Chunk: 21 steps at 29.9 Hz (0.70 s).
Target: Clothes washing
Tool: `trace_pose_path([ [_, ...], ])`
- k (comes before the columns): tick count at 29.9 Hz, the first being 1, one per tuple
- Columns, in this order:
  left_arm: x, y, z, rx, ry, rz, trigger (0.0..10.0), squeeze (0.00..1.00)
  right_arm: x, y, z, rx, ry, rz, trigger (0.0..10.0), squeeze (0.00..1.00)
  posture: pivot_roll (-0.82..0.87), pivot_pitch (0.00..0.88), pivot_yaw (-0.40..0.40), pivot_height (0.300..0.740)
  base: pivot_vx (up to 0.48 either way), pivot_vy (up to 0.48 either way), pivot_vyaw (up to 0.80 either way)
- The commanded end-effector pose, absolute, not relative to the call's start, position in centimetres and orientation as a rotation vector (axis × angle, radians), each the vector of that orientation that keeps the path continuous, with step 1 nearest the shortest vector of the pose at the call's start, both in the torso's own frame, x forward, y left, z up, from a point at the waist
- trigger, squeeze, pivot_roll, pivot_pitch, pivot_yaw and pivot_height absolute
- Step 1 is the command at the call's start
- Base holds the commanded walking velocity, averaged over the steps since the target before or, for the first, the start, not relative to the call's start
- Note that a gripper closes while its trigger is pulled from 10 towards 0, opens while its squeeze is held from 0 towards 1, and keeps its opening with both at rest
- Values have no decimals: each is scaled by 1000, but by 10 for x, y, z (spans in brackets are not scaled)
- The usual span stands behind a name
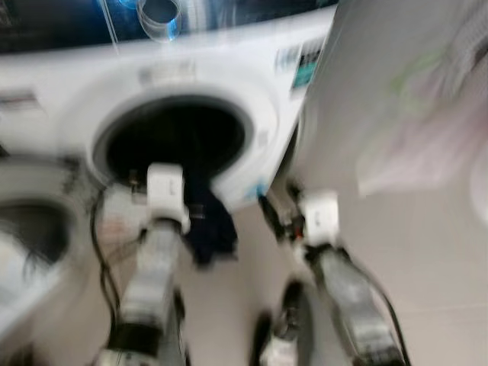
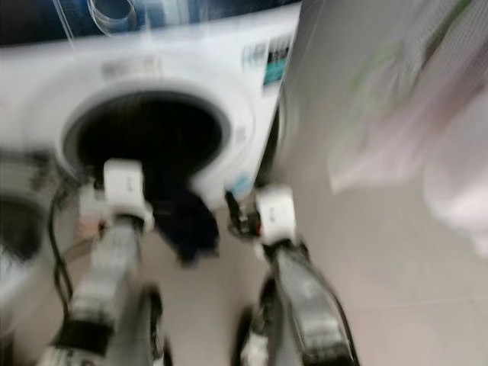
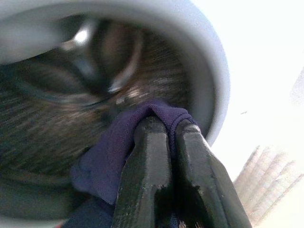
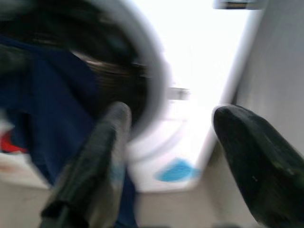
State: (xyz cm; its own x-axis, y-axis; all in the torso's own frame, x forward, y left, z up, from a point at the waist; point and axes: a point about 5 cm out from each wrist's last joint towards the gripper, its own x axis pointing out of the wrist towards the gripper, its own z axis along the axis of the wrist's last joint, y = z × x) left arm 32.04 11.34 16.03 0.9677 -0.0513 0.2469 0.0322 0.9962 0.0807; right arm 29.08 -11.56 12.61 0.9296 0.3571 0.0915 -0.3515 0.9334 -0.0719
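Observation:
A white front-loading washing machine (image 1: 252, 84) stands before me with its round drum opening (image 1: 179, 145) dark and uncovered. A dark navy garment (image 1: 207, 225) hangs from the opening's lower rim. My left gripper (image 3: 166, 126) is shut on the navy garment (image 3: 118, 142) right at the drum mouth. My right gripper (image 4: 166, 128) is open, just right of the opening and near the machine's lower front, with nothing between its fingers (image 4: 259, 156). The head views are blurred.
The machine's door (image 1: 30, 229) hangs open at the left. A pale wall (image 1: 381, 91) with a light cloth (image 1: 427, 130) hanging on it stands at the right. Beige tiled floor (image 1: 435, 274) lies below. A round dial sits on the machine's dark control panel.

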Motion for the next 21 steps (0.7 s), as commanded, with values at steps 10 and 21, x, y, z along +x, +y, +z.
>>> trace_pose_path([
  [10, 319, 123, 164, 93, -280, -19, 10000, 0, 288, -107, 123, -41, -93, 388, 10000, 0, 102, 275, -79, 561, 292, 0, 0],
  [21, 315, 123, 166, 119, -334, -17, 10000, 0, 287, -107, 123, -38, -95, 389, 10000, 0, 104, 287, -81, 561, 0, 0, 0],
])
